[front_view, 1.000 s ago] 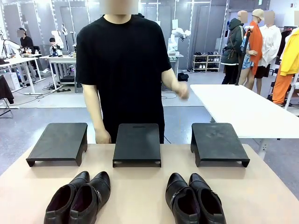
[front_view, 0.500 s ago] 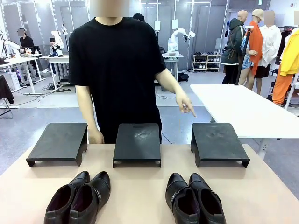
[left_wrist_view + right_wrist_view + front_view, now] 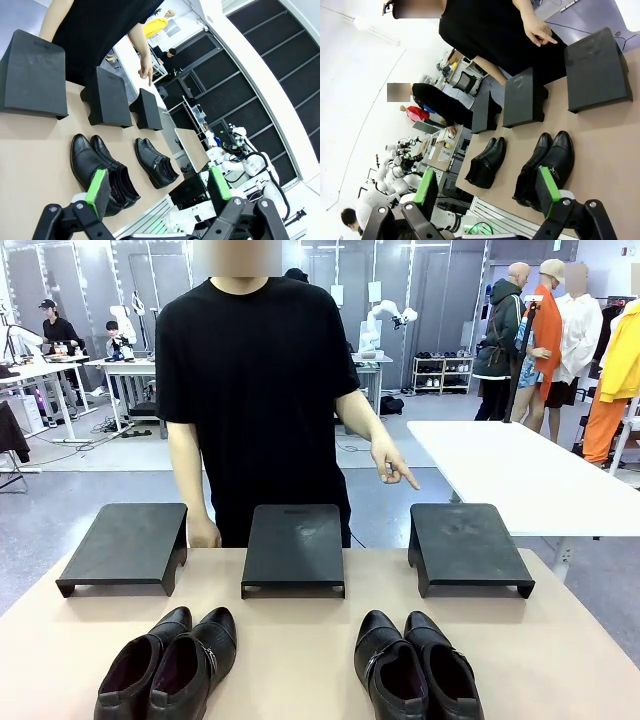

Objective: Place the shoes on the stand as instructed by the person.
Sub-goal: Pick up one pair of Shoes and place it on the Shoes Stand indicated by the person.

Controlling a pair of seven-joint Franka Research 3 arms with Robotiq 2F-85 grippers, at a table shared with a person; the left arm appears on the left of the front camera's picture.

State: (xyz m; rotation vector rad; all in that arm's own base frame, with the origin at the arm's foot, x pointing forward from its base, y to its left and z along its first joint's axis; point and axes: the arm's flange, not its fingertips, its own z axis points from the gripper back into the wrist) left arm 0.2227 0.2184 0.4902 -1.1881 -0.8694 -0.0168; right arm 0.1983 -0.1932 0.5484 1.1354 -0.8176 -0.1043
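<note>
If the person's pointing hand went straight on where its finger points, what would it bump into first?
Most likely the black stand on the robot's right. The person's hand points its forefinger down toward that side. Depth is unclear, so it might just miss the stand's far edge.

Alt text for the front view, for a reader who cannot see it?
A person in a black T-shirt stands across the table, one hand pointing down toward the right stand. The middle stand and left stand are bare too; the left pair and right pair of black shoes sit nearer the camera.
</note>
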